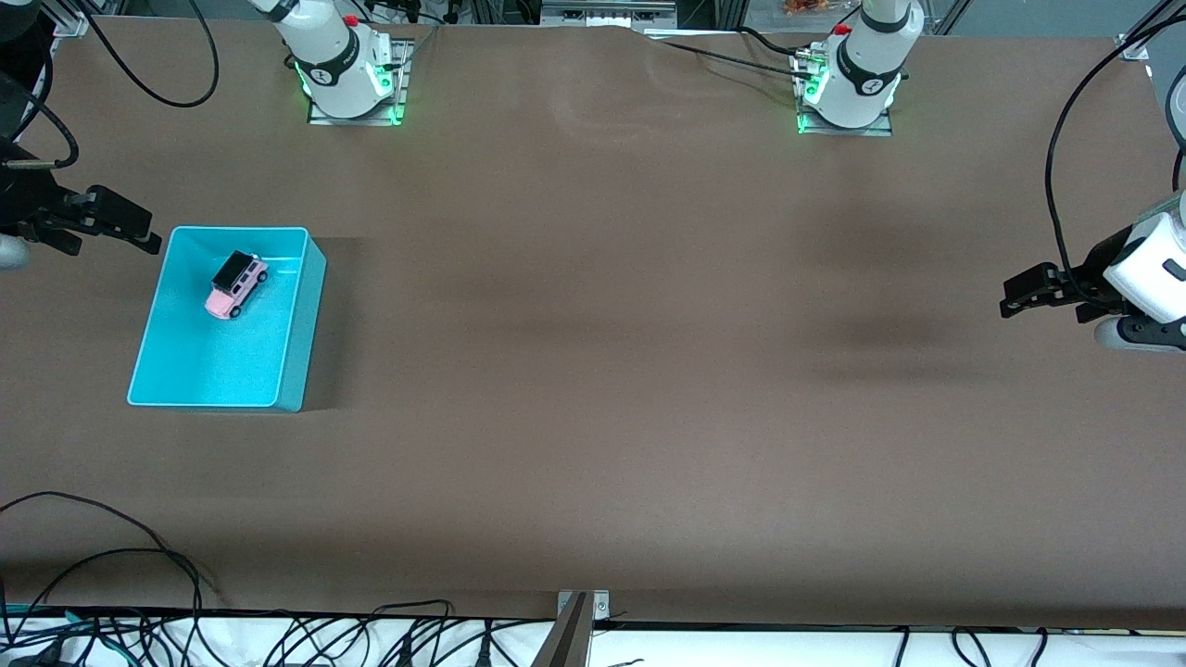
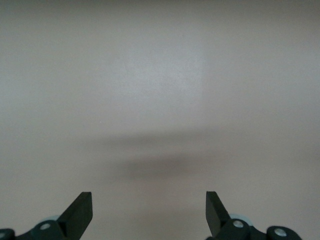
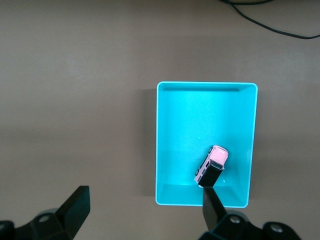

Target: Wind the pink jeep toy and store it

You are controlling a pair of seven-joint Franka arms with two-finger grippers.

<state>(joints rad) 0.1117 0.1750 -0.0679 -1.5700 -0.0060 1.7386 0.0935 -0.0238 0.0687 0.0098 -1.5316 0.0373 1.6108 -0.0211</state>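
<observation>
Right gripper (image 1: 153,243) spread, empty, over table beside turquoise bin (image 1: 295,320). Pink jeep toy (image 1: 236,284) upright in bin, end nearest the robots' bases: light pink body, black roof, dark wheels. Left gripper (image 1: 1005,304) spread, empty, over bare table (image 1: 593,371) at left arm's end.

Turquoise bin (image 1: 301,306) on brown table (image 1: 602,371), twd right arm's end. Black cables (image 1: 139,593) along table edge nearest front cam. Metal bracket (image 1: 574,630) mid-edge.
</observation>
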